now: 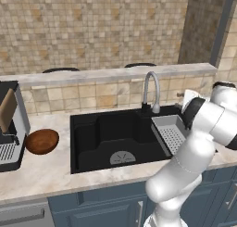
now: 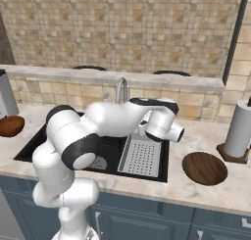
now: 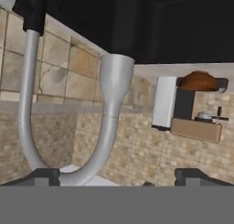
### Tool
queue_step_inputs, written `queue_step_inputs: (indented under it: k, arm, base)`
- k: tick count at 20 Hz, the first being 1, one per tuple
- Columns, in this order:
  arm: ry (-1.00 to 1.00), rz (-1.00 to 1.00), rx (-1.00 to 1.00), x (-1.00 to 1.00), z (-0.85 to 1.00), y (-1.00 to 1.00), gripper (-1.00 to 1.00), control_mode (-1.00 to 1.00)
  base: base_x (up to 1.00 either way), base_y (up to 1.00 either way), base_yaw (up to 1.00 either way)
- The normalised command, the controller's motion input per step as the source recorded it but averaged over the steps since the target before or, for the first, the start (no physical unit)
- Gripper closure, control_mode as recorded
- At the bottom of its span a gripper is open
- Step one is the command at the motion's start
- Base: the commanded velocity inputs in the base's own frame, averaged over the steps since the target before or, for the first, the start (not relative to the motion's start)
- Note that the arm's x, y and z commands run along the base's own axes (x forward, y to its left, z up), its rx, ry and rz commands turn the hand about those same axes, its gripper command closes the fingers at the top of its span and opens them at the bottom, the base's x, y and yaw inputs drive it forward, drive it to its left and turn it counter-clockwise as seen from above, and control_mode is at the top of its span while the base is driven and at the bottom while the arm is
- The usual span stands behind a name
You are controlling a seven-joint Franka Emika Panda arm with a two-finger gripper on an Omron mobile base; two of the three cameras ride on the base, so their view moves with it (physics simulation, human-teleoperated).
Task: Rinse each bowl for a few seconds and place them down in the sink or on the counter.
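Gaping wide, gripper (image 3: 117,175) empty — faucet (image 3: 107,122) just ahead, untouched.

We see flat, even rendered light with soft shadows, no glare, a nearly black sink (image 1: 92,133) interior, and slightly coarse, soft-edged pictures.

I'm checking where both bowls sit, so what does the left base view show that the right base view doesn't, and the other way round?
Left base view alone: the front and wooden-looking panel of a coffee machine standing at the far left of the counter next to the left bowl.

Right base view alone: a second bowl on the counter right of the sink, and a paper towel roll on its stand behind it.

Both: the black sink, the silver faucet, the grey perforated tray, the left bowl and the white arm.
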Motion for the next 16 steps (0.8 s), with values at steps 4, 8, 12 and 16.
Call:
queue_step_inputs:
  k: [4, 8, 12, 16]
  arm:
    - [0.01, 0.02, 0.0, 0.24, -0.5, 0.0, -1.0, -1.0]
    - [0.03, 0.0, 0.0, 0.29, -0.43, 0.0, -1.0, -1.0]
    - [0.06, 0.0, 0.0, 0.38, -0.31, 0.0, -1.0, -1.0]
    - [0.04, 0.0, 0.06, 0.28, -0.21, -0.17, -1.0, -1.0]
  base:
    - [0.0, 0.0, 0.0]
    - [0.0, 0.0, 0.0]
    - [0.0, 0.0, 0.0]
    - [0.0, 0.0, 0.0]
